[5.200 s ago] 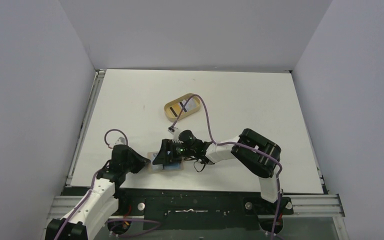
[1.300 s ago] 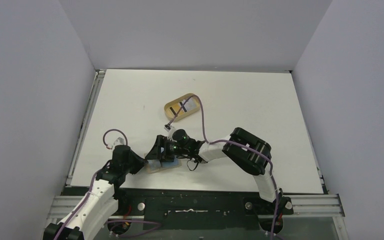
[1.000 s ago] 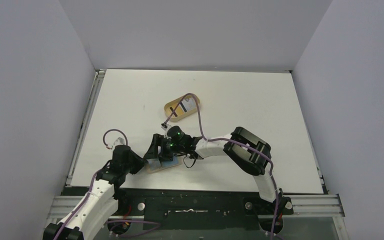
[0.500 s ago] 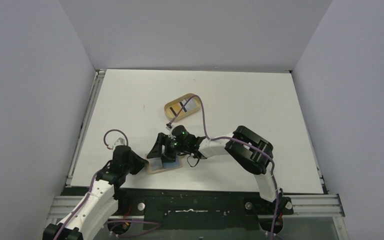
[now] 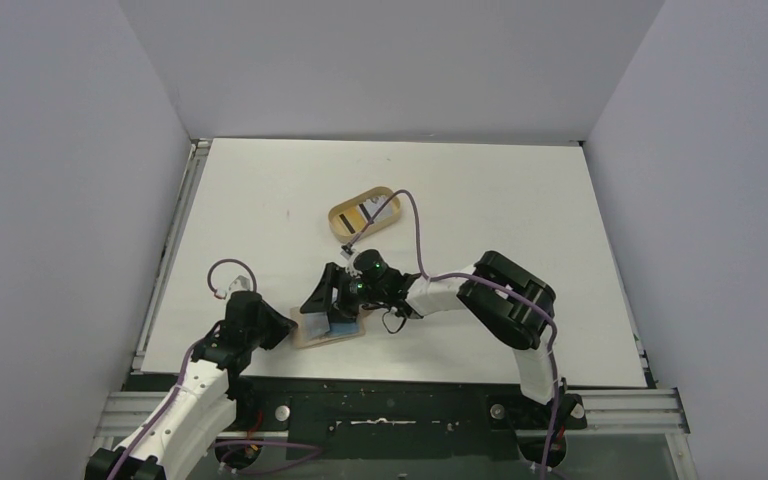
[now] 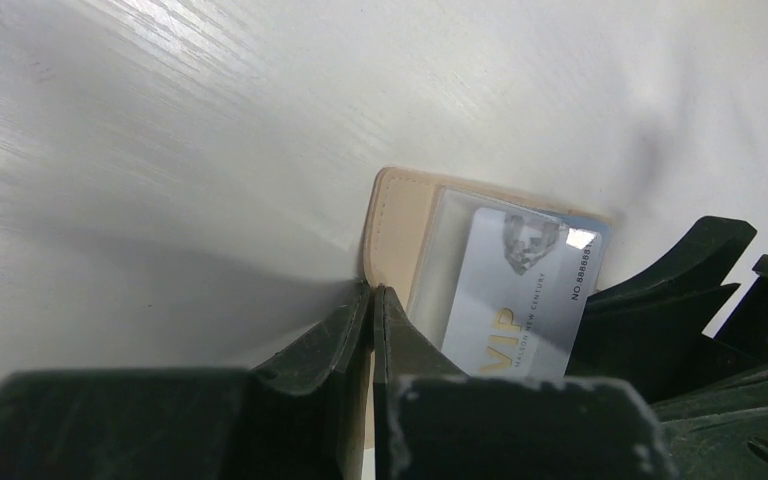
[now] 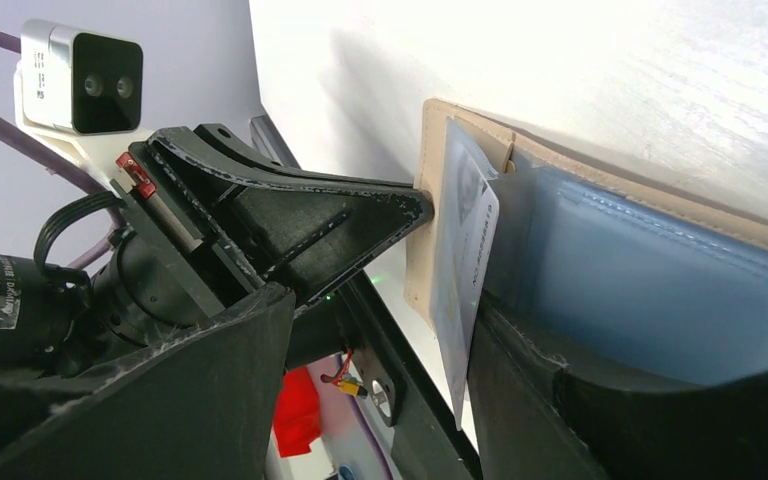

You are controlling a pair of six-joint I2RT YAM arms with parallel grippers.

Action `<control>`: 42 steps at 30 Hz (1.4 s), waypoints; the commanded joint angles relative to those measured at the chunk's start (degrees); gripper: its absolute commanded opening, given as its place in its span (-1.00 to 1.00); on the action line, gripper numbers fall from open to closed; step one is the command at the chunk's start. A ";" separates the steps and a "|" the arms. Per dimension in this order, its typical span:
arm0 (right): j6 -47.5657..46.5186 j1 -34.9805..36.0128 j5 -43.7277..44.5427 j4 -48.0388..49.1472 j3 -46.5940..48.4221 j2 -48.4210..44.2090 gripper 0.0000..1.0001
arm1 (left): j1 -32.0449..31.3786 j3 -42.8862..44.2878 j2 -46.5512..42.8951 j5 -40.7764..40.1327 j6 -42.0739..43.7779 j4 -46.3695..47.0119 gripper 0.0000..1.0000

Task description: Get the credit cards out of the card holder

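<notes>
Down by the near edge of the bench point(image 5: 480, 200) you have the card holder point(image 5: 352, 333) lying open, tan side down and light blue lining up, just short of the front rail point(image 5: 390, 405). Your left pincer point(image 5: 282, 328) is clenched on the holder's left tan edge. The left wrist view shows the leather pinched flat between the fingers point(image 6: 340, 330).

Your right pincer point(image 5: 323, 305) reaches over the holder from the right with its jaws apart. One credit card point(image 7: 465, 270) stands between them, its edge lifted off the blue lining. It sits right beside one finger, and you cannot tell whether they touch. The two pincers are very near each other, so you have little room between them.

Toward the back and right the white bench runs wide. An oval wooden tray point(image 5: 338, 218) lies well apart toward the back and holds more credit cards point(image 5: 380, 210) with black stripes. Pale grey walls point(image 5: 390, 60) close the bench on the left, back and right.

From above, your right pincer covers much of the holder, and the lifted card shows as a pale grey patch there. You cannot tell whether more cards sit in the blue pockets, because the right wrist view cuts off part of the holder.
</notes>
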 commanded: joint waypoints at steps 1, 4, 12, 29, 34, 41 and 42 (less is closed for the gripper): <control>-0.05 -0.62 -0.45 5.04 -0.91 -4.30 0.21 | -0.31 0.35 0.17 -0.03 0.85 -4.11 -1.00; -0.70 -0.81 0.27 4.89 -2.36 -4.11 0.14 | -0.32 0.35 0.34 -0.03 0.85 -4.02 -1.00; -2.63 -0.99 2.50 5.25 -6.20 -2.59 -0.27 | -0.36 0.23 0.22 -0.03 0.94 -4.20 -1.00; -3.08 -2.18 1.95 7.64 -10.31 -2.30 -1.00 | -0.34 0.21 0.17 -0.03 1.20 -4.19 -1.00; -3.90 -3.79 0.16 7.19 -12.38 -4.16 -1.00 | -0.31 0.32 0.12 -0.03 1.29 -4.31 -1.00; -17.61 -11.06 -5.74 -12.57 -10.25 -14.84 -1.00 | -0.31 0.55 -0.69 -0.03 1.30 -5.20 -1.00; -20.97 -12.34 -6.21 -17.66 -8.11 -16.48 -1.00 | -0.25 0.60 -0.89 -0.03 1.37 -5.29 -1.00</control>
